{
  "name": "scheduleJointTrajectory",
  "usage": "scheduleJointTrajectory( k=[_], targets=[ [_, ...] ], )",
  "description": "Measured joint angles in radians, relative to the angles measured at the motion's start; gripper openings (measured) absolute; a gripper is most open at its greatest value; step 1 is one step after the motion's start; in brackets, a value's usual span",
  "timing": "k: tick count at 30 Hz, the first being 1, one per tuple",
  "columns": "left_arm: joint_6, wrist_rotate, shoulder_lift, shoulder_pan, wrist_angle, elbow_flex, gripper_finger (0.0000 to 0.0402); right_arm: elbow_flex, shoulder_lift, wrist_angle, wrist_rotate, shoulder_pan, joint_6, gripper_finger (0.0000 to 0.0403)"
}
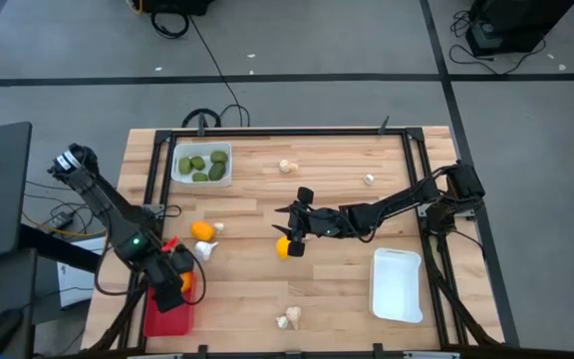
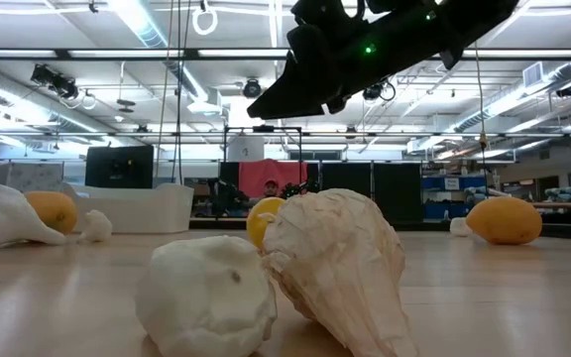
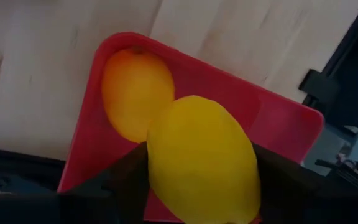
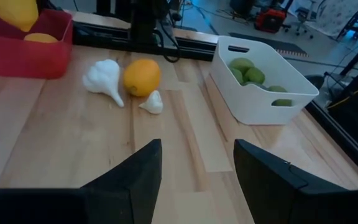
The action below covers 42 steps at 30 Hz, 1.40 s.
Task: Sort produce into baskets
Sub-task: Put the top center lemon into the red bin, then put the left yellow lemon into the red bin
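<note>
My left gripper (image 1: 175, 282) hangs over the red basket (image 1: 165, 314) at the near left, shut on a yellow fruit (image 3: 201, 162). An orange fruit (image 3: 135, 93) lies inside that basket. My right gripper (image 4: 197, 162) stands open over mid-table with nothing between its fingers. Another yellow fruit (image 1: 284, 246) lies on the table just on its near side. An orange fruit (image 1: 202, 230) and a garlic piece (image 1: 207, 251) lie on the table between the two grippers. The far-left white basket (image 1: 202, 165) holds several green fruits. My left gripper pinches the yellow fruit between its two fingers, one on each long side (image 3: 157, 168). The fingers come from above, pointing steeply down. The fruit is lifted clear, hanging above the red basket's floor (image 3: 92, 149) next to the orange fruit.
A white basket (image 1: 397, 284) sits at the near right. Garlic pieces lie at the near edge (image 1: 288, 318) and toward the far side (image 1: 287, 167), (image 1: 369, 179). A dark frame (image 1: 267, 131) runs round the tabletop. Bare wood lies between the right gripper and the near garlic.
</note>
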Motion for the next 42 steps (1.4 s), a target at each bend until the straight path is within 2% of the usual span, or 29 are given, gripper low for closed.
scheduleJointTrajectory(
  k=[11,18,21,26,29,31,39,42],
  targets=[
    [0.000,-0.025,0.007,0.000,-0.019,0.000,0.0316,0.000,0.000,-0.001,0.000,0.001,0.023,0.0209],
    [0.030,-0.035,0.007,0.002,-0.084,0.000,0.0331,0.000,0.000,-0.001,0.000,0.000,0.037,0.0209],
    [0.049,-0.126,0.007,0.019,-0.143,0.000,0.0329,0.000,0.000,-0.001,0.000,-0.002,0.039,0.0209],
    [0.084,-0.391,0.007,0.061,-0.229,0.000,0.0328,0.000,0.000,-0.001,-0.002,-0.016,0.096,0.0209],
    [0.122,-0.542,0.007,0.103,-0.253,0.000,0.0328,0.000,0.000,-0.005,-0.001,-0.022,0.116,0.0209],
    [0.126,-0.583,0.006,0.152,-0.258,0.000,0.0328,0.000,0.000,-0.011,-0.001,-0.022,0.116,0.0209],
    [0.213,-0.586,0.006,0.394,-0.258,-0.030,0.0334,0.000,0.000,-0.016,-0.001,-0.018,0.143,0.0209],
    [0.254,-0.547,0.006,0.458,-0.232,-0.044,0.0334,0.000,0.000,-0.018,0.001,-0.011,0.143,0.0209]
  ],
)
